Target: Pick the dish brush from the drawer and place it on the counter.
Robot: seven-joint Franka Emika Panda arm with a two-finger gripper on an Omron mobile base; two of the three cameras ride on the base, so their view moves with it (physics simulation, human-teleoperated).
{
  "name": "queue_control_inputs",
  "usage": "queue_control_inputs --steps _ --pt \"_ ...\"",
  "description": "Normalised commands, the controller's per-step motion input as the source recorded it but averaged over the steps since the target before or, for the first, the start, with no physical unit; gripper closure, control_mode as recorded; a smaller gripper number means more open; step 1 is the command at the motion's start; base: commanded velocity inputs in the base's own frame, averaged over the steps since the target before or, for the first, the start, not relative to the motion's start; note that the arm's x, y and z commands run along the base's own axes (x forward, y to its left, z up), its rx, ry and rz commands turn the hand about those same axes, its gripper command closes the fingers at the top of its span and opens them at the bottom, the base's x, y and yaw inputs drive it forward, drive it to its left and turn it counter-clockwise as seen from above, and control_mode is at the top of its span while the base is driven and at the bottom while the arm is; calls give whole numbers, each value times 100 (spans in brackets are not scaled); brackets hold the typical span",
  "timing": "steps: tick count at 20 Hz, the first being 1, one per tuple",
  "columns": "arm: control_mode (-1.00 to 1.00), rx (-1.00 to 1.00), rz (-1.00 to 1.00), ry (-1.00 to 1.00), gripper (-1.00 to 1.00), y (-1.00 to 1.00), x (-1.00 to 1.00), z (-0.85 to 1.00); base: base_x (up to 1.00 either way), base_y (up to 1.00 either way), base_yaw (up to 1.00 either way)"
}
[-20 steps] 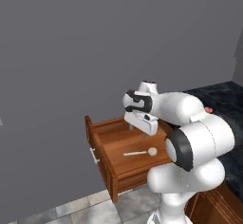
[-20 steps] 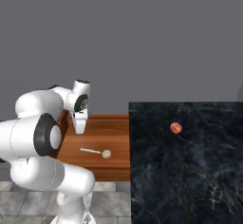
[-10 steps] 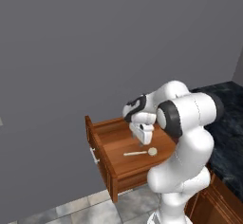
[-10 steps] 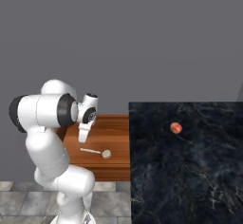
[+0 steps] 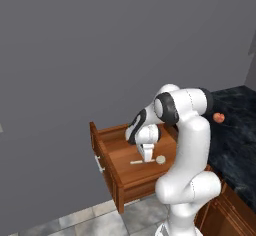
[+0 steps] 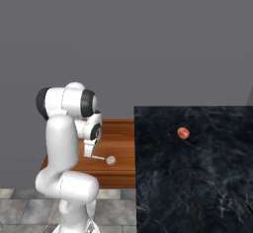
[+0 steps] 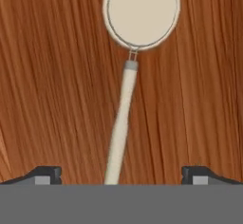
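Note:
The dish brush (image 7: 124, 109) lies flat on the floor of the open reddish-brown drawer (image 5: 112, 147): a pale cream stick handle ending in a round off-white head (image 7: 141, 12). My gripper (image 7: 121, 174) is open and hangs straight over the handle, one fingertip (image 7: 43, 173) on each side, not touching it. From the base, the gripper (image 5: 147, 156) reaches down into the drawer beside the brush head (image 5: 160, 159); the brush (image 6: 105, 159) also lies by the gripper (image 6: 88, 151) in the right base view. The black marble counter (image 6: 197, 177) sits to the right of the drawer (image 6: 121, 134).
A small red-orange fruit (image 6: 183, 133) rests on the counter; it is also the fruit (image 5: 218, 117) behind my arm. The drawer front carries a silver bar handle (image 5: 99, 163). A grey wall rises behind; pale tiles (image 5: 95, 220) cover the floor.
The arm has swung down and lowered the gripper into the drawer, from above its back edge to right over the brush handle. The brush has not moved.

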Motion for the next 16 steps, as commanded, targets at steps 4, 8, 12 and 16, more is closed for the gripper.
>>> queue_control_inputs --steps 4,8,12,16 --pt "-100 -12 -10 0 -100 -10 49 -70 0 0 0" --pt "-100 -13 -10 0 -100 -3 43 -76 0 0 0" --pt "-100 -14 -11 -5 -100 -3 12 -88 0 0 0" --pt "-100 -12 -13 -13 100 -29 -48 -99 0 0 0"
